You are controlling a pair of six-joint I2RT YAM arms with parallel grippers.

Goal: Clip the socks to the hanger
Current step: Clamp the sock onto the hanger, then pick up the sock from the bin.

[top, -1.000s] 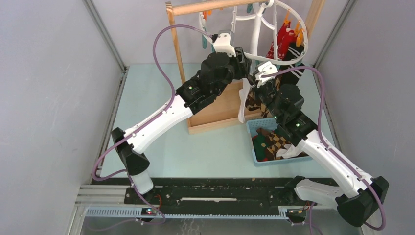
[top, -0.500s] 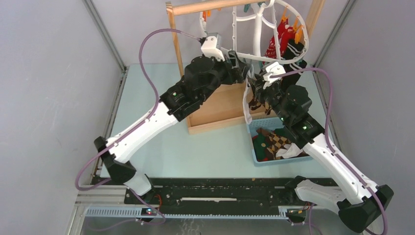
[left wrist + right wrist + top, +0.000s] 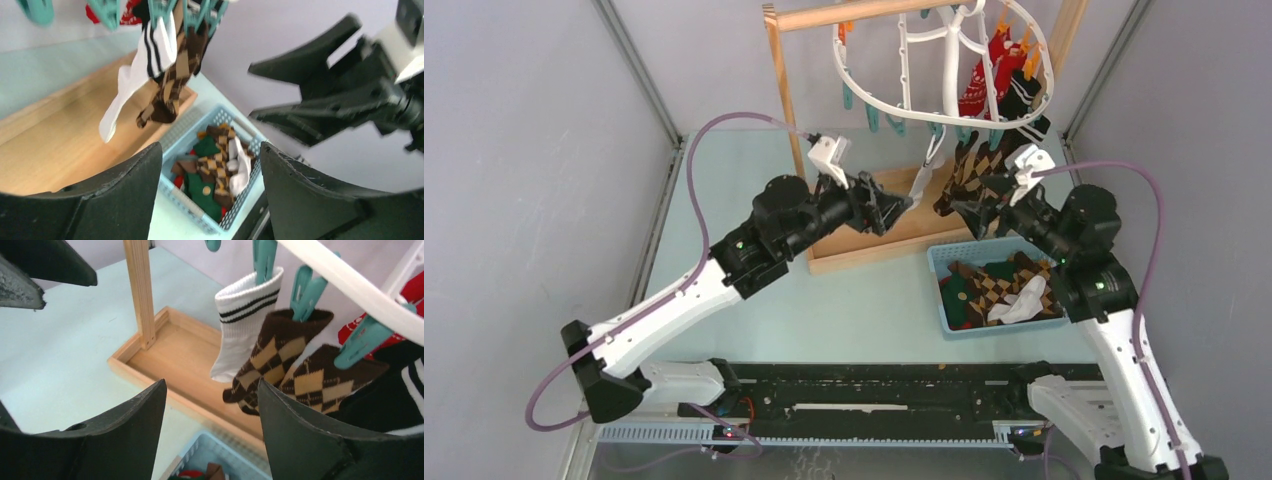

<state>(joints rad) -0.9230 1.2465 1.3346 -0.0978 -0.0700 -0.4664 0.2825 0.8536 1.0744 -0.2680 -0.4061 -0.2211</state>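
Overhead view: a white oval hanger hangs from a wooden rack, with socks clipped along its near rim. More lie in a blue basket.

Left wrist view: the left end effector is wide and empty.

Right wrist view: the right end effector is wide and empty, near a clipped argyle sock. Brushing that sock could pull it loose.

Lab test cell: grey panel walls, aluminium frame struts, pale tabletop

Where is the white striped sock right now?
In the right wrist view, the white striped sock hangs from a teal clip, just left of a brown argyle sock.
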